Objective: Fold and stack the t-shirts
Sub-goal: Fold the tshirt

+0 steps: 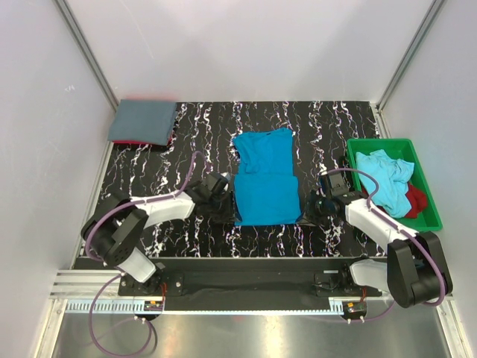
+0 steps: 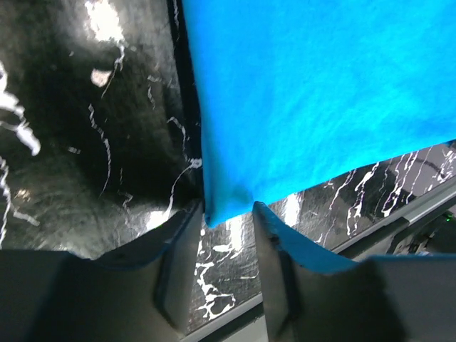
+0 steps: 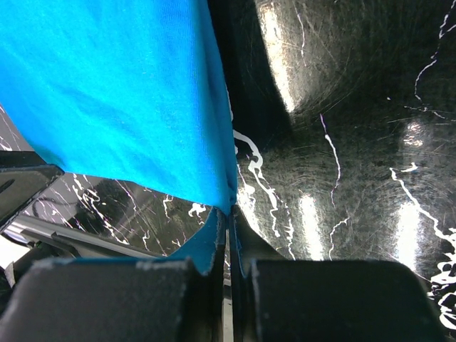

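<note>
Two tools sit low on the desk [image 1: 186, 134], one at each near corner of the turquoise t-shirt [image 1: 264, 183], our landmark for these notes.

The turquoise t-shirt lies flat mid-desk. Its near half is a smooth rectangle; its far half, toward the back wall, is creased and narrower.

The left tool [image 1: 216, 190] is at the shirt's near left corner. From its wrist view we see the fingers [image 2: 178, 256] standing apart, with bare desk showing through the gap. The cloth corner reaches into that gap and meets the tip of one finger. We see no pinch on the cloth.

The right tool [image 1: 322, 200] is at the shirt's near right corner. In its wrist view the jaws are pressed together and the cloth corner runs down between them, so we note it as clamped on the turquoise t-shirt.

Far left of the shirt, at the desk's back corner, a grey-blue t-shirt [image 1: 143, 121] lies folded. A red cloth edge [image 1: 138, 143] shows under its near side.

Right of the shirt, past the right tool, a green tray [image 1: 431, 220] holds a crumpled aqua t-shirt [image 1: 387, 179]. A red t-shirt [image 1: 417, 200] is bunched partly beneath it, on the side away from our landmark.
</note>
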`<state>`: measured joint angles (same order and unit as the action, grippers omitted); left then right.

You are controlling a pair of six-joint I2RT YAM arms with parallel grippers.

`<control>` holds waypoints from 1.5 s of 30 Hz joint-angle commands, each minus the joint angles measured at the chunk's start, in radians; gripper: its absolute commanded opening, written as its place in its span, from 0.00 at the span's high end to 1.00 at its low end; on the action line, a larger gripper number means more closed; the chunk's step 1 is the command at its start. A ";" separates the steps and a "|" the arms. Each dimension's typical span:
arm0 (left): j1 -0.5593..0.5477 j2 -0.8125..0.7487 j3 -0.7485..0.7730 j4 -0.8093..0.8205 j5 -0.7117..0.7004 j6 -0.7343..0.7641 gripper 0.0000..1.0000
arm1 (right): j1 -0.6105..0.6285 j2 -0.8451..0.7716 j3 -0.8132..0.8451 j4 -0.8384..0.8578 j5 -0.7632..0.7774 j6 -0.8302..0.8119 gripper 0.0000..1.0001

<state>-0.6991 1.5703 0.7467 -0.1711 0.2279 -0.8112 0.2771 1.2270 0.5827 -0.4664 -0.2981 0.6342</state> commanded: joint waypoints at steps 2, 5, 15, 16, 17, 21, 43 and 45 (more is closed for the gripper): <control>-0.005 -0.056 -0.020 -0.044 -0.053 0.001 0.57 | 0.017 -0.024 -0.009 0.015 0.004 0.016 1.00; -0.007 -0.053 -0.050 0.005 -0.032 -0.035 0.60 | 0.025 -0.023 -0.012 0.017 0.010 0.016 1.00; -0.016 0.000 -0.084 0.048 -0.050 -0.065 0.73 | 0.036 -0.030 -0.017 0.020 0.017 0.025 1.00; -0.016 -0.003 -0.084 0.050 -0.050 -0.063 0.78 | 0.036 -0.032 -0.020 0.021 0.019 0.028 1.00; -0.016 -0.004 -0.083 0.051 -0.048 -0.065 0.88 | 0.036 -0.035 -0.021 0.020 0.017 0.032 1.00; -0.022 -0.049 -0.049 0.009 -0.045 -0.051 1.00 | 0.036 -0.081 -0.018 -0.029 0.043 0.050 1.00; -0.151 -0.325 0.085 -0.242 -0.067 -0.091 1.00 | 0.080 -0.523 0.026 -0.321 0.080 0.128 1.00; -0.149 -0.306 0.104 -0.238 -0.067 -0.074 1.00 | 0.079 -0.531 0.023 -0.295 0.088 0.127 1.00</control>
<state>-0.8413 1.2591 0.8242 -0.4145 0.1719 -0.8814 0.3485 0.7185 0.5968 -0.7551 -0.2428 0.7422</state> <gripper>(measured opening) 0.017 0.018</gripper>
